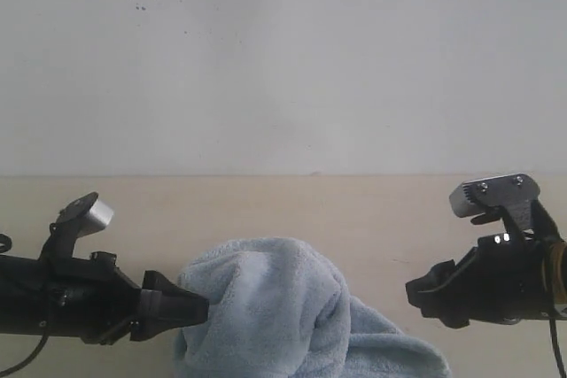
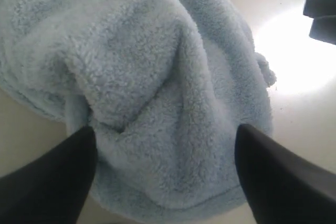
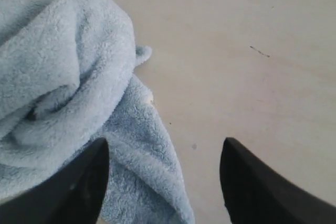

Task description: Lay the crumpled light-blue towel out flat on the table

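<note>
Pale-blue towel crumpled on beige table; both pairs of jaws wide apart, nothing gripped

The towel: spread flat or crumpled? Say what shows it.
Crumpled. The towel rises in a rounded heap with deep folds on the table, one end trailing off lower; it is not spread out.

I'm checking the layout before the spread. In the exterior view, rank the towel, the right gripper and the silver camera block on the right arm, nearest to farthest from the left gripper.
From the left gripper:
1. towel: right at its fingertips, in the middle.
2. right gripper: beyond the towel, on the right side.
3. silver camera block: farther right and higher up.
</note>
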`<state>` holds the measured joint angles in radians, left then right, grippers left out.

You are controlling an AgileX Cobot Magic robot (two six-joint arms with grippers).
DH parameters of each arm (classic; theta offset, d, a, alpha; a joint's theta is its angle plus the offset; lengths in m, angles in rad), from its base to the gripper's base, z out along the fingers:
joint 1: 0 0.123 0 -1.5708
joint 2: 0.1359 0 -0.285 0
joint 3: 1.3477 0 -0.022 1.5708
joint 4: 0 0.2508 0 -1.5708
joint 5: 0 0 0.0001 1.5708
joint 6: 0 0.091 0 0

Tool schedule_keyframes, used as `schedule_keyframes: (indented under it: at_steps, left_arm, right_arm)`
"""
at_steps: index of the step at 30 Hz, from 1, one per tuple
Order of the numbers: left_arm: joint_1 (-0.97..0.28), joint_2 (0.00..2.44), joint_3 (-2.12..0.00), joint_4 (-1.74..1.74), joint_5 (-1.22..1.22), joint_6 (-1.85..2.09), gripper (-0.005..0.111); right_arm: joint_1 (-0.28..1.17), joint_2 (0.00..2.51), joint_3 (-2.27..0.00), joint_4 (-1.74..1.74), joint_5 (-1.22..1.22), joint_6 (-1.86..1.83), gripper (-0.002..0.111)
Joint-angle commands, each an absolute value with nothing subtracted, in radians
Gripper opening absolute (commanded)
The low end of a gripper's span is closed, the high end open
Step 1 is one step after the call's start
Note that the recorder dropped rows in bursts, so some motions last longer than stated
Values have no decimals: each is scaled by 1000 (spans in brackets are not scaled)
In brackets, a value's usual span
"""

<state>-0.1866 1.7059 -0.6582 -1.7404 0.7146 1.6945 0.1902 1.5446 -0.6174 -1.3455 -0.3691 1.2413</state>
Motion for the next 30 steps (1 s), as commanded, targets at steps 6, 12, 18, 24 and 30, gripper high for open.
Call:
schedule_keyframes:
  at_steps: [6,12,18,24,30]
  left_arm:
    - [-314,1789,-757,-1744,616,1707,49]
    - [-314,1809,-769,-1744,452,1700,4]
    - [-310,1716,-802,-1744,519,1692,4]
    - [-248,1508,-831,-1744,309,1691,4]
    - [-153,1349,-827,-1744,149,1668,4]
  right_arm:
    - [253,1606,-641,-1352,-427,1221,59]
    - [343,1606,-641,-1345,-429,1221,59]
    - [349,1606,-641,-1343,-438,1245,59]
    - [349,1606,-641,-1363,-418,1245,59]
    - [349,1606,-641,-1370,-421,1253,59]
